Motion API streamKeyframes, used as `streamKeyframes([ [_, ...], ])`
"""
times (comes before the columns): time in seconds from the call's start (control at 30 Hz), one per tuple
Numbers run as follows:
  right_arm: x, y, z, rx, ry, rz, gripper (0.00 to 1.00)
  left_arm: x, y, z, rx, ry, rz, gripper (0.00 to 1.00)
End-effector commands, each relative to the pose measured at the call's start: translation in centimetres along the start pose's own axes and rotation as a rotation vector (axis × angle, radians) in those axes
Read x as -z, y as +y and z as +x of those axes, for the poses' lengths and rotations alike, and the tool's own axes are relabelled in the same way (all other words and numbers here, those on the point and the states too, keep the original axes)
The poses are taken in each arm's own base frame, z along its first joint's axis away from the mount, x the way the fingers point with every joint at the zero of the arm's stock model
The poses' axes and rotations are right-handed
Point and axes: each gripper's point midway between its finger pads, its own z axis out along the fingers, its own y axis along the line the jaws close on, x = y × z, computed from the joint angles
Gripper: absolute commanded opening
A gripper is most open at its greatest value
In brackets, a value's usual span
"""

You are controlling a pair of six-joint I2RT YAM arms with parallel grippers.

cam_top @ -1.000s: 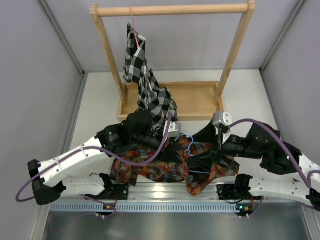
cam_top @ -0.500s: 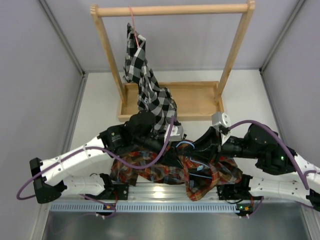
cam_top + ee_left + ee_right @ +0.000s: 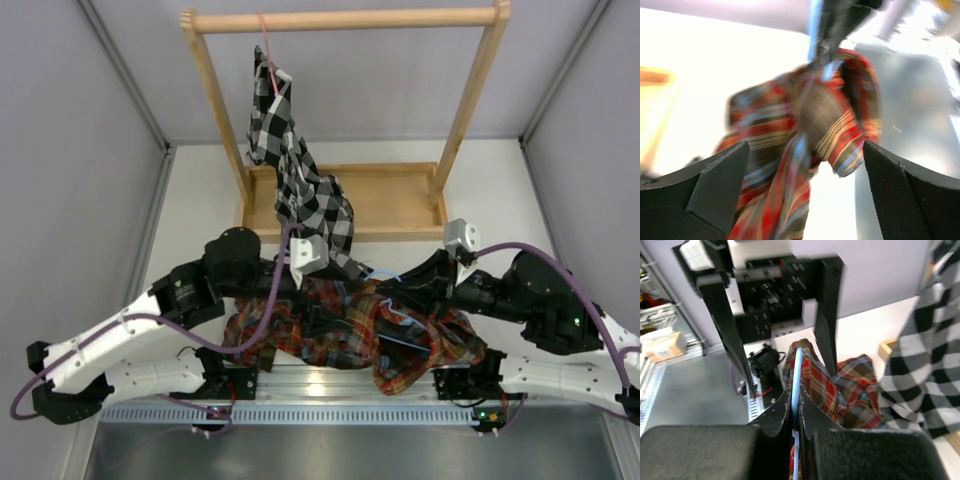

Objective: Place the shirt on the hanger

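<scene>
Clamping the hanger [image 3: 798, 365] in my closed right pincer [image 3: 795, 392], I should steady its wire against the shirt [image 3: 805, 130], heaped at the near side, while my wide-open left pincer [image 3: 805, 150] takes a fabric edge.

The left gripper's [image 3: 804, 150] black fingers [image 3: 715, 185] stand spread wide apart. Beyond them the red plaid shirt [image 3: 840, 125] hangs bunched and blurred, with a white table [image 3: 715, 65] behind it.

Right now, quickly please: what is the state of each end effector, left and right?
The left end effector is open, holding nothing.
The right end effector is closed on the light-blue wire hanger.
</scene>
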Motion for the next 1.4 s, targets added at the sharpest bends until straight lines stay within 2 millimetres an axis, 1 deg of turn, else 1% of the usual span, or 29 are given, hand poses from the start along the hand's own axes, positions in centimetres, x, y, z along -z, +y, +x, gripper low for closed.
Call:
streamKeyframes([
  [0.0, 1.9, -1.2, -2.9, 0.045, -0.075, 0.098, 0.00, 3.6, 3.8, -3.3, -0.021, -0.164, -0.319, 0.98],
  [0.03, 2.4, -1.5, -3.2, 0.048, -0.084, 0.119, 0.00, 4.8, 5.2, -3.4, -0.010, -0.176, -0.418, 0.98],
  [0.1, 3.4, -2.1, -3.8, 0.052, -0.094, 0.159, 0.00, 7.2, 5.2, -4.3, -0.018, -0.236, -0.486, 0.98],
  [0.13, 3.8, -2.5, -4.1, 0.052, -0.100, 0.186, 0.00, 8.4, 6.6, -3.7, -0.008, -0.240, -0.588, 0.98],
  [0.17, 4.4, -2.4, -4.9, 0.052, -0.117, 0.193, 0.00, 9.3, 7.1, -3.3, -0.006, -0.249, -0.637, 0.98],
  [0.2, 4.9, -2.5, -5.1, 0.050, -0.117, 0.204, 0.00, 10.3, 7.7, -2.0, 0.003, -0.251, -0.690, 0.98],
  [0.23, 5.3, -2.4, -5.5, 0.049, -0.125, 0.206, 0.00, 11.0, 8.3, -1.3, 0.011, -0.254, -0.737, 0.98],
  [0.27, 6.0, -2.2, -6.6, 0.047, -0.147, 0.206, 0.00, 11.8, 9.1, -0.4, 0.029, -0.254, -0.801, 0.98],
  [0.3, 6.2, -2.2, -7.1, 0.043, -0.153, 0.210, 0.00, 12.2, 9.1, 0.2, 0.037, -0.262, -0.812, 0.98],
  [0.33, 6.6, -2.3, -7.1, 0.037, -0.145, 0.224, 0.00, 12.1, 9.2, 0.9, 0.049, -0.254, -0.815, 0.96],
  [0.37, 7.2, -2.3, -8.1, 0.033, -0.163, 0.234, 0.00, 11.7, 9.4, 2.1, 0.066, -0.234, -0.815, 0.95],
  [0.47, 8.0, -3.2, -9.1, 0.002, -0.155, 0.306, 0.00, 10.7, 9.3, 3.8, 0.089, -0.208, -0.782, 0.90],
  [0.53, 7.7, -3.1, -9.2, 0.002, -0.126, 0.307, 0.00, 10.3, 9.4, 4.0, 0.083, -0.211, -0.775, 0.90],
  [0.57, 8.1, -2.8, -9.5, 0.001, -0.123, 0.295, 0.00, 10.3, 9.7, 4.1, 0.079, -0.212, -0.789, 0.90],
  [0.63, 7.8, -1.9, -9.7, -0.005, -0.110, 0.249, 0.00, 10.9, 11.0, 4.1, 0.088, -0.237, -0.872, 0.91],
  [0.73, 8.2, -1.4, -10.3, -0.009, -0.118, 0.226, 0.00, 10.5, 11.7, 3.6, 0.089, -0.266, -0.895, 0.76],
  [0.77, 8.4, -1.4, -10.7, -0.009, -0.126, 0.228, 0.00, 10.0, 12.0, 3.8, 0.089, -0.250, -0.895, 0.65],
  [0.83, 8.9, -1.3, -11.2, -0.008, -0.142, 0.230, 0.00, 9.2, 12.1, 3.6, 0.082, -0.242, -0.878, 0.60],
  [0.87, 9.1, -1.3, -11.4, -0.005, -0.146, 0.233, 0.00, 8.6, 12.4, 3.9, 0.081, -0.217, -0.880, 0.53],
  [0.9, 9.2, -1.3, -11.4, -0.005, -0.142, 0.234, 0.00, 8.3, 12.6, 4.0, 0.081, -0.207, -0.881, 0.29],
  [0.97, 9.7, -1.5, -11.7, 0.011, -0.148, 0.249, 0.00, 9.3, 13.7, 3.7, 0.105, -0.214, -0.976, 0.09],
  [1.0, 10.3, -1.7, -11.9, 0.015, -0.160, 0.260, 0.00, 10.3, 14.4, 3.8, 0.130, -0.221, -1.049, 0.00],
  [1.03, 10.6, -2.0, -11.9, 0.021, -0.161, 0.278, 0.00, 13.0, 15.5, 3.2, 0.191, -0.278, -1.217, 0.00],
  [1.07, 11.3, -1.9, -12.1, 0.035, -0.174, 0.279, 0.00, 14.4, 16.0, 4.3, 0.210, -0.239, -1.310, 0.00],
  [1.13, 11.9, -1.8, -12.4, 0.036, -0.192, 0.273, 0.00, 16.3, 16.3, 4.3, 0.242, -0.239, -1.421, 0.00],
  [1.17, 12.5, -1.6, -12.6, 0.039, -0.208, 0.270, 0.00, 16.6, 16.4, 4.1, 0.237, -0.208, -1.435, 0.00],
  [1.23, 12.9, -1.4, -12.8, 0.038, -0.219, 0.259, 0.00, 15.9, 16.3, 3.8, 0.238, -0.189, -1.403, 0.00],
  [1.27, 12.9, -1.3, -12.9, 0.038, -0.222, 0.257, 0.00, 14.8, 16.2, 3.7, 0.245, -0.175, -1.351, 0.00],
  [1.37, 13.0, -1.4, -13.2, 0.042, -0.228, 0.262, 0.00, 13.3, 16.3, 4.1, 0.271, -0.151, -1.308, 0.00],
])
